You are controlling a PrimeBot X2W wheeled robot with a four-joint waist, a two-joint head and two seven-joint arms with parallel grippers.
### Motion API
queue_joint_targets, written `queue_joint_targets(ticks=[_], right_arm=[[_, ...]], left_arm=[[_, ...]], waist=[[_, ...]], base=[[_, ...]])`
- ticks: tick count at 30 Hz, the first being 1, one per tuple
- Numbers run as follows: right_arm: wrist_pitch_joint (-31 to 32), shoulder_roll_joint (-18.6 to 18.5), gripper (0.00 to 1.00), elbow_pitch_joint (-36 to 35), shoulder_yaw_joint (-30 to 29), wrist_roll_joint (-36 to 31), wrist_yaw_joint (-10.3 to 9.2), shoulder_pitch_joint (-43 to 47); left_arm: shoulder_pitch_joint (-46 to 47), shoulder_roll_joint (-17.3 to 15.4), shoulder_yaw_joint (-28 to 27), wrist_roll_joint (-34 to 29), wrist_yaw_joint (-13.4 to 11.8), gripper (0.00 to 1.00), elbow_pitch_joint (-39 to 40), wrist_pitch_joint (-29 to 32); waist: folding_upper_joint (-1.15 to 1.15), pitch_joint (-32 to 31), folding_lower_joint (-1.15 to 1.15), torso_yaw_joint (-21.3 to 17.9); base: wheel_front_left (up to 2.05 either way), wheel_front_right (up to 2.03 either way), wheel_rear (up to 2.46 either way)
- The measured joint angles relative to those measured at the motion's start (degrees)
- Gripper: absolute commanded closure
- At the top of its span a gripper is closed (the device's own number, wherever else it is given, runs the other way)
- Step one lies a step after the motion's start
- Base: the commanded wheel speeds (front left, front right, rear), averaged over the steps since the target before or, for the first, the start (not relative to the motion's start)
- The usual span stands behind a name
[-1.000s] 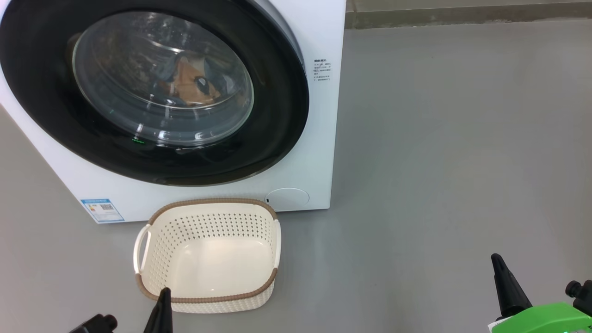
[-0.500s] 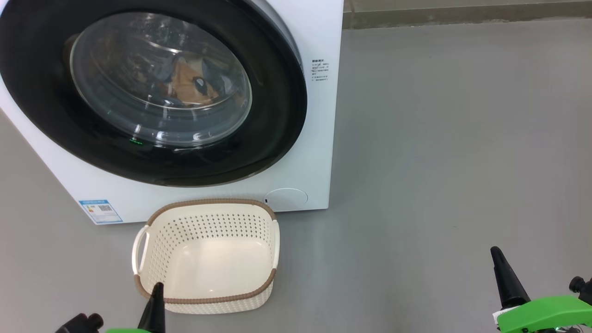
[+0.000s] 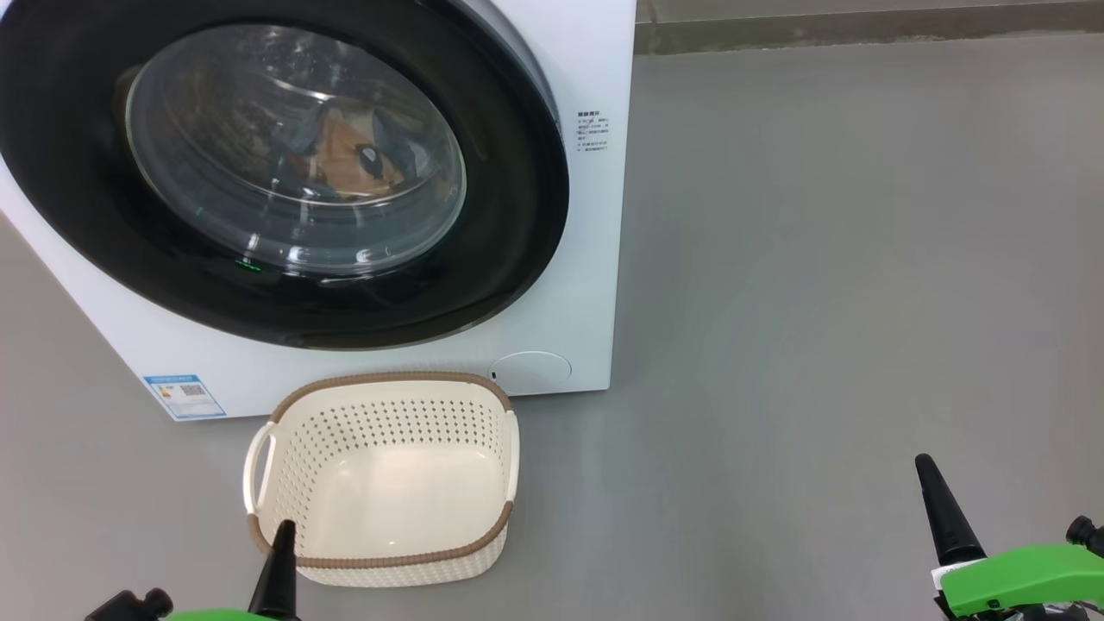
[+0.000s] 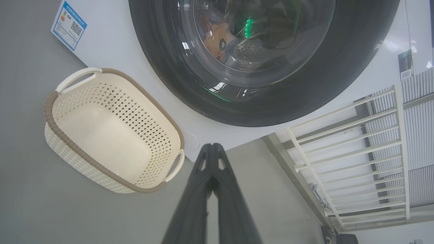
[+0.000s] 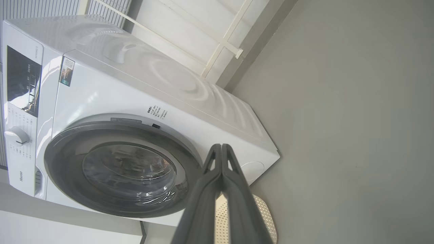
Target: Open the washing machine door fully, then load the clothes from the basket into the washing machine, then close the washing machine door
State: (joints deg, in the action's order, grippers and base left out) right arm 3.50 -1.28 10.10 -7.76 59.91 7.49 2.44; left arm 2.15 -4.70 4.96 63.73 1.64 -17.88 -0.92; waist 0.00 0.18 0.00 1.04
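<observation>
Showing the clothes [image 3: 349, 159] through its glass [image 3: 216, 121], the washing machine door [image 3: 513, 216] sits closed above the basket [image 3: 388, 379] and an unreadable blue QR label [image 3: 184, 395], left gripper [image 3: 284, 528] and right gripper [image 3: 925, 462] pinched together, empty.

One washing machine [image 3: 595, 259], one round black door [image 3: 504, 181], one cream basket [image 3: 388, 423], one bundle of clothes [image 3: 345, 155]

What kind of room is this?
Probably a laundry area: a big white washing machine stands on a grey floor, with a cream basket in front and clothes visible behind its door.
</observation>
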Motion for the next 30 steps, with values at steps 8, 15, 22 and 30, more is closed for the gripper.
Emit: queue_joint_targets(ticks=[8,15,22,30], right_arm=[[0.49,-0.08,1.0,0.81,0.0,5.01,-0.01,-1.09],[0.99,-0.2,1.0,1.75,0.0,9.94,-0.01,-1.69],[1.12,-0.35,1.0,2.46,0.0,14.48,-0.02,-2.52],[1.57,-0.41,1.0,3.03,0.0,18.95,-0.02,-3.42]], left_arm=[[0.26,0.33,-1.56,4.72,0.93,1.0,0.44,1.12],[0.29,0.58,-3.14,9.14,1.92,1.0,0.75,2.42],[0.47,1.0,-4.36,12.95,2.44,1.0,1.0,3.47],[1.18,1.35,-5.69,16.78,3.25,1.0,1.23,4.35]], waist=[[0.0,0.0,0.0,-0.17],[0.0,0.0,0.0,-0.34],[0.0,0.0,0.0,-0.48],[0.0,0.0,0.0,-0.63]], base=[[0.0,0.0,0.0],[0.0,0.0,0.0],[0.0,0.0,0.0],[0.0,0.0,0.0]])
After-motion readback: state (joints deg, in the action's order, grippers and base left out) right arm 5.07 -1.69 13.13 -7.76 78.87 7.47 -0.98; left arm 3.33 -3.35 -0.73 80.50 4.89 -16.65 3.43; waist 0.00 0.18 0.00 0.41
